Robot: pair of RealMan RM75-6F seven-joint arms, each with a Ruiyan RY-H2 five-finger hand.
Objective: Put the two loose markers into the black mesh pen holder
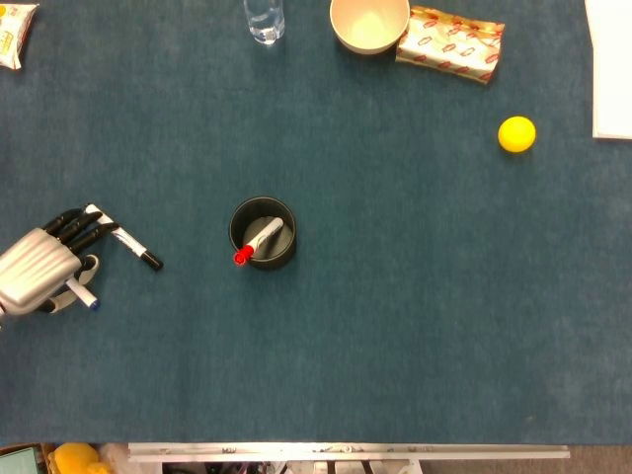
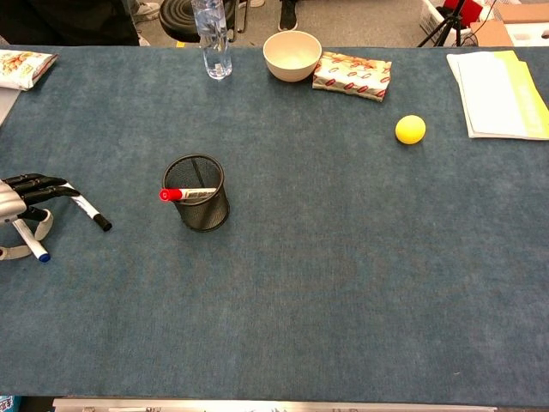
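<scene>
Left hand (image 1: 39, 272): at the left table edge, fingers (image 1: 84, 225) curled, pinching a blue-tipped marker (image 2: 33, 243) between thumb and fingers. Fingertips rest over the white end of a black-capped marker (image 1: 130, 246) (lying flat on the table (image 1: 395, 326); whether it is gripped, cannot tell).

Pen holder (image 1: 263, 233): black mesh, upright, well apart to the right of the hand, holding a red-capped marker (image 2: 187, 194) leaning over its rim.

Right hand: outside both views.

Far edge: bottle (image 2: 212, 39), bowl (image 2: 292, 55), snack packet (image 2: 352, 75); yellow ball (image 2: 410, 129) to the right.
</scene>
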